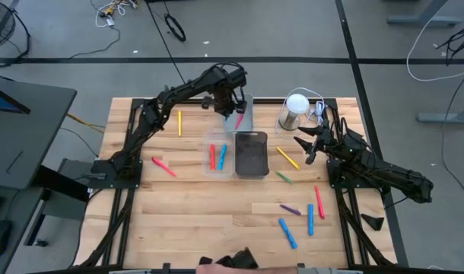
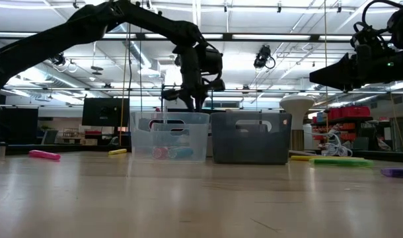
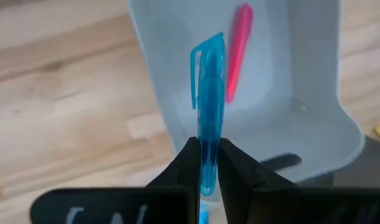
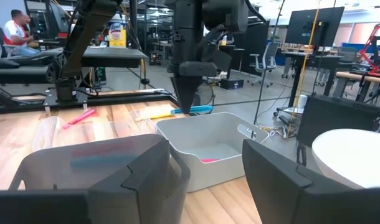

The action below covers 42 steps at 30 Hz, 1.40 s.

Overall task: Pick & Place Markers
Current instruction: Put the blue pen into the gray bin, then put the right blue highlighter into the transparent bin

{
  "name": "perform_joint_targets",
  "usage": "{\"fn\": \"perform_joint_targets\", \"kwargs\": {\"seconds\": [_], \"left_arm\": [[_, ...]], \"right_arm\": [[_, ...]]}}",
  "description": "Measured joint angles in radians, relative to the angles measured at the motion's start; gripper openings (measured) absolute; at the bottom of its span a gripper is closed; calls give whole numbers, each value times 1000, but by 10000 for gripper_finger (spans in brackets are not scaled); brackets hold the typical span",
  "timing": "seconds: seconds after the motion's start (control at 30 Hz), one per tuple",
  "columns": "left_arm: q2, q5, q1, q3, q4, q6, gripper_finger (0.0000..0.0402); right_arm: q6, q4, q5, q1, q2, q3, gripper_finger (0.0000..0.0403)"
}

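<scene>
left gripper (image 3: 208, 163) clamped on blue marker (image 3: 211, 112), white bin (image 3: 314, 124) with pink marker (image 3: 238, 50) right below, looks like drop setup. right gripper (image 4: 205, 165) fingers apart, waiting.

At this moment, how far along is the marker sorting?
Done: a red and a blue marker lie in the clear bin, a pink one in the white bin. In hand: the left pincer holds a blue marker above the white bin. Left: about ten markers on the table. The right pincer waits open.

Grey floor (image 1: 308, 30), ceiling strip lights (image 2: 267, 39)
</scene>
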State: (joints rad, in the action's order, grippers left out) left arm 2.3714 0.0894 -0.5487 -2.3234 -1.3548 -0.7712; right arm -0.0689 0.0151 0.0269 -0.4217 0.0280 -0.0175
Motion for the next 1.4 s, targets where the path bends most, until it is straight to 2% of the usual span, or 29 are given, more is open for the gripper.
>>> {"fn": "perform_joint_targets", "kwargs": {"seconds": [0.47,0.7,0.9,1.4], "left_arm": [[0,-50,-1,143,159,-2,36],[0,-57,10,154,199,9,41],[0,-10,9,154,221,32,70],[0,-7,14,154,268,25,140]], "right_arm": [[0,0,0,0,0,0,208],[0,0,0,0,0,0,208],[0,0,0,0,0,0,208],[0,0,0,0,0,0,208]]}}
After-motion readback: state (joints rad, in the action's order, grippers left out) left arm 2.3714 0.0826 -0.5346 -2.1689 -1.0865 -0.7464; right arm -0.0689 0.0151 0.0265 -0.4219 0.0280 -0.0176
